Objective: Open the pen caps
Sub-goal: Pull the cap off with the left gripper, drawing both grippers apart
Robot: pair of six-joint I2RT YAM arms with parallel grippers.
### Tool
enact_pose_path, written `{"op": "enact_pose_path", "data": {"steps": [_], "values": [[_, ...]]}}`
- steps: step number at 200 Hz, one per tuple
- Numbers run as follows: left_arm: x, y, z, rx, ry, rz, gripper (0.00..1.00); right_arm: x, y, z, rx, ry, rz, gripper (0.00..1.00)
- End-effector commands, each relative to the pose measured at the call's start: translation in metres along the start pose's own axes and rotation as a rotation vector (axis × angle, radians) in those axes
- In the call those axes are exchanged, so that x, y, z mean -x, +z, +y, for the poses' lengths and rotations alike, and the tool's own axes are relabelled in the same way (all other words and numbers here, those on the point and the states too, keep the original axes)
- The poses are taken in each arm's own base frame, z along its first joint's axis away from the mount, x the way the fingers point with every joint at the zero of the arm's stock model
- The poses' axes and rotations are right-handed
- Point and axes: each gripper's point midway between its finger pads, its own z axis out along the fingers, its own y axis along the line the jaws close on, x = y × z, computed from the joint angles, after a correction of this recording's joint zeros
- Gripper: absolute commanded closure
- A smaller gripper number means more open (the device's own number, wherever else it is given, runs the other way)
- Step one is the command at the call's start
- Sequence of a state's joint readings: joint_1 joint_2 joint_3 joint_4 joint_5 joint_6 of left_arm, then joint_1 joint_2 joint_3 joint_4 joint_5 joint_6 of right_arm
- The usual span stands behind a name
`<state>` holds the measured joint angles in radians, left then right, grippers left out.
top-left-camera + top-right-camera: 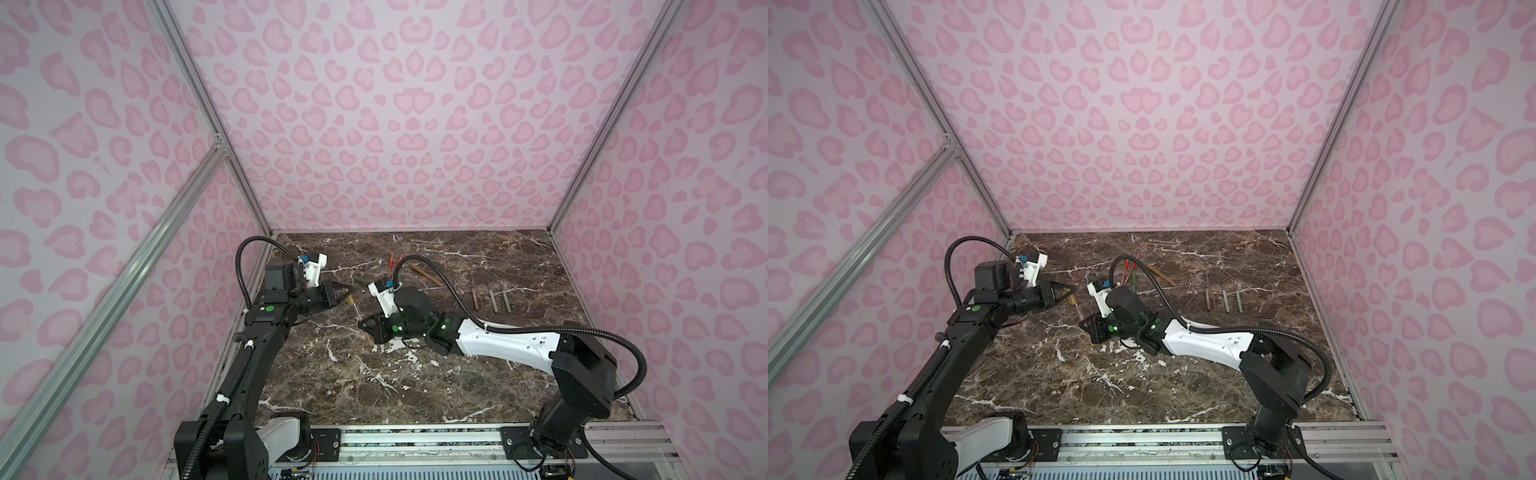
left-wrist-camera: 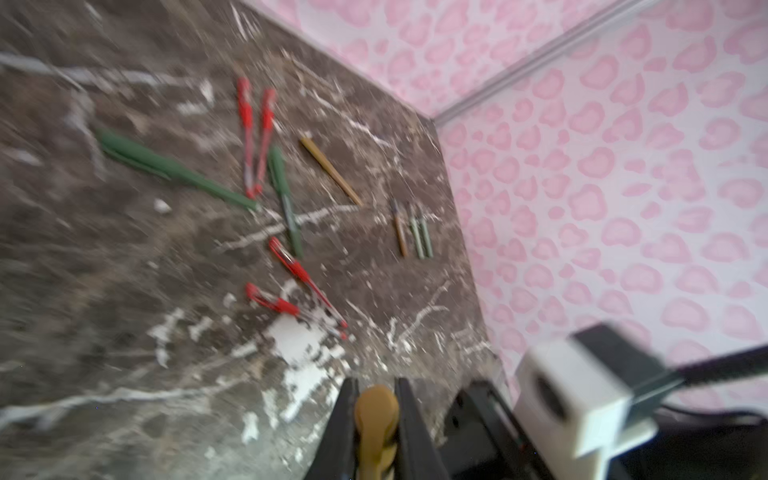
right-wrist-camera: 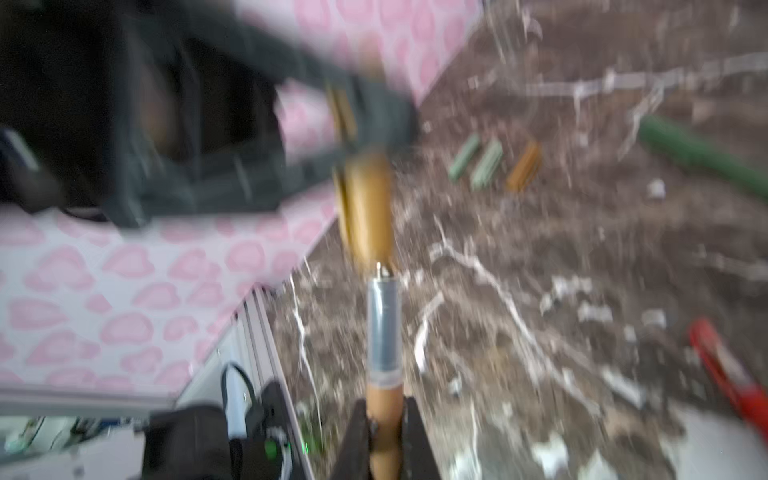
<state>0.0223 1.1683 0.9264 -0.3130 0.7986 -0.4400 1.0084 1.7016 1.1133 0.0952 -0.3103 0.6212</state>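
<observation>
One tan cap (image 3: 368, 203) has just parted from its tan pen (image 3: 384, 419): the right wrist view shows the bare tip and clear grey neck of the barrel standing free of the cap's mouth with only a sliver of gap. The left gripper (image 2: 376, 415) is clamped narrow on the cap, and the right gripper (image 3: 384, 440) is clamped narrow on the tan barrel; both are held in the air above the worktop (image 1: 415, 374), left of its middle, as a top view shows at the pen tip (image 1: 357, 311). The main risk, as I judge it, is that the two pieces are barely apart and nearly in line, so any drift of either arm toward the other could push the tip back into the cap or scrape it on the rim. Both wrist views are blurred, so how squarely each piece sits between the jaws cannot be told; a shallow hold on the smooth, round barrel might let it twist or slip and fall. Farther right lie three pens already uncapped (image 1: 490, 299), and at the far side red pens (image 2: 255, 137) and green pens (image 2: 166, 166) lie close together; a dropped piece could roll in among them and disturb the sorted row.
</observation>
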Motion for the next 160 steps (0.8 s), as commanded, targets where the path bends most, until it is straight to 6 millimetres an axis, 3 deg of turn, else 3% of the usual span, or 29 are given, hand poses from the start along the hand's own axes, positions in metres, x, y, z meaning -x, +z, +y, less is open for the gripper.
{"op": "enact_pose_path", "data": {"steps": [1, 37, 88, 144, 160], "values": [[0.04, -0.005, 0.001, 0.051, 0.104, -0.123, 0.96, -0.053, -0.009, -0.045, -0.166, 0.086, 0.151, 1.0], [0.047, 0.006, 0.017, 0.091, 0.071, -0.083, 0.97, -0.052, -0.032, -0.057, -0.197, 0.105, 0.106, 1.0], [0.026, 0.041, 0.088, 0.324, -0.007, 0.103, 0.97, -0.038, -0.081, -0.087, -0.309, 0.146, 0.017, 1.0], [0.006, 0.083, 0.143, 0.465, -0.041, 0.319, 0.96, -0.041, -0.13, -0.113, -0.445, 0.149, -0.021, 1.0], [0.01, 0.093, 0.154, 0.498, -0.04, 0.353, 0.95, -0.043, -0.139, -0.116, -0.466, 0.151, -0.03, 1.0]]}}
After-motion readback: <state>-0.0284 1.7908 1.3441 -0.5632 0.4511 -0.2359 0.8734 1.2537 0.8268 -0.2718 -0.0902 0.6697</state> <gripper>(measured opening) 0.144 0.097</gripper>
